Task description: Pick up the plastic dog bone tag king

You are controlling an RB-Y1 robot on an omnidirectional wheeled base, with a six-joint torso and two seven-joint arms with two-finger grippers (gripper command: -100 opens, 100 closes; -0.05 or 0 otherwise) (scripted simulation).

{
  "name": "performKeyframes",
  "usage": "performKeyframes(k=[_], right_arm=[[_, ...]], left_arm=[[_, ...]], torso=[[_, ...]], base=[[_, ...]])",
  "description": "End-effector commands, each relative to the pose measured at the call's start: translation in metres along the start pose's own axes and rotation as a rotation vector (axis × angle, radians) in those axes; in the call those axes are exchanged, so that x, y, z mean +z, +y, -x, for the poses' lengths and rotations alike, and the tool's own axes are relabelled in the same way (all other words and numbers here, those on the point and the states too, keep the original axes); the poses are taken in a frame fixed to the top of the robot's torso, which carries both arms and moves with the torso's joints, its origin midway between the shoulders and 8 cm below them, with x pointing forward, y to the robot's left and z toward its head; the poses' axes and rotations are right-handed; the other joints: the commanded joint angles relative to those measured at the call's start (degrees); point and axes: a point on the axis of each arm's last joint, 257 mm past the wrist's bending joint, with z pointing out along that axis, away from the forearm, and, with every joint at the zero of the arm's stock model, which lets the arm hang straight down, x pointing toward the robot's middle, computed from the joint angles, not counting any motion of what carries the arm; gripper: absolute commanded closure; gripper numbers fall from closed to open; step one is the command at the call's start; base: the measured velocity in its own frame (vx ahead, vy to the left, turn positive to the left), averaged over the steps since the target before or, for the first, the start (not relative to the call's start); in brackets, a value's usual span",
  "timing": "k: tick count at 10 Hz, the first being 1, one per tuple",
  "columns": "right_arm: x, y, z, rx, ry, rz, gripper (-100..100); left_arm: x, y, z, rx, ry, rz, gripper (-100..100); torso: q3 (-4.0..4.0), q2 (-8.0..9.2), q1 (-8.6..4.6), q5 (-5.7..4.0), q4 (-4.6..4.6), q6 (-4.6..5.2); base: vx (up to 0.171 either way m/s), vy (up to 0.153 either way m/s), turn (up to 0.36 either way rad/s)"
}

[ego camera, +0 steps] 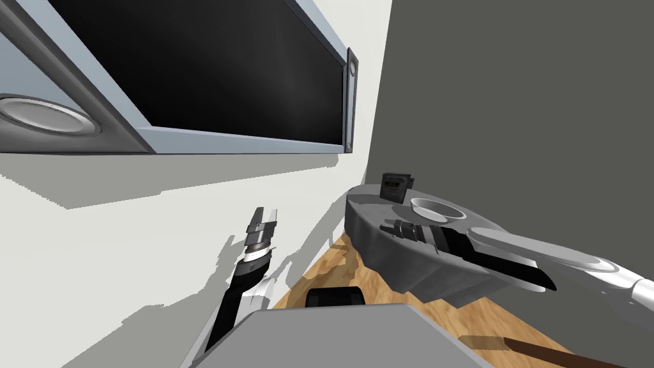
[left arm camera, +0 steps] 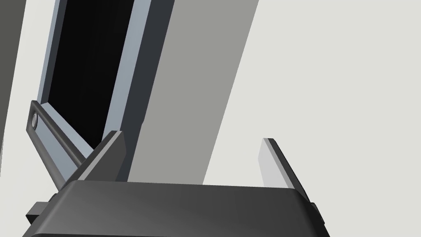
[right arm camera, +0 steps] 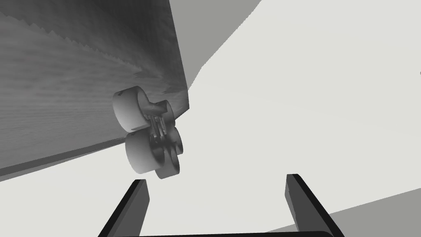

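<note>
The plain grey, lobed dog-bone tag sits right at the rim of the grey, rounded desk, with its round ends partly showing against the pale wall beyond. Whether it lies flat or stands on edge is hard to tell. It is apart from your right tool, whose two blades are spread wide with nothing between them. The tag lies ahead of the tool and off its mid-line, nearer one blade than the other.

The step in hand looks like the final approach. Shift the hand sideways until the tag's narrow waist is midway between the blades, and only then advance. Go in slowly, because a blade tip that clips one of the round ends would likely push the tag off the rim. Close across the waist rather than over a lobe, since the rounded ends would probably squirt out of thin blades. Lift only once both blades press its sides.

Your forearm reaches across the desk beside the shallow white bowl, with a small dark box farther back, so keep the elbow high. Your left tool is raised near the wall, blades apart and empty; leave it there.
</note>
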Motion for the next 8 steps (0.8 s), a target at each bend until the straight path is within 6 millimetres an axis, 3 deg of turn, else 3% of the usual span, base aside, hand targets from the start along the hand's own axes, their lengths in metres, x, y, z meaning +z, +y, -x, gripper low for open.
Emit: performKeyframes(k=[1, 6, 8], right_arm=[[-0.006, -0.011, -0.008, -0.019, 0.059, -0.021, -100], [-0.017, -0.030, -0.018, -0.069, 0.178, -0.056, -100], [-0.029, -0.047, -0.028, -0.090, 0.263, -0.092, -100]], left_arm=[[0.000, 0.000, 0.000, 0.000, 0.000, 0.000, 0], [0.000, 0.000, 0.000, 0.000, 0.000, 0.000, 0], [0.000, 0.000, 0.000, 0.000, 0.000, 0.000, 0]], torso=[[0.00, 0.00, 0.00, 0.00, 0.00, 0.00], [0.01, 0.01, 0.05, 0.01, 0.00, 0.00], [0.01, 0.02, 0.04, 0.00, 0.00, 0.00]], base=[[-0.008, 0.020, 0.047], [-0.005, 0.026, 0.023], [-0.013, 0.037, 0.034]])
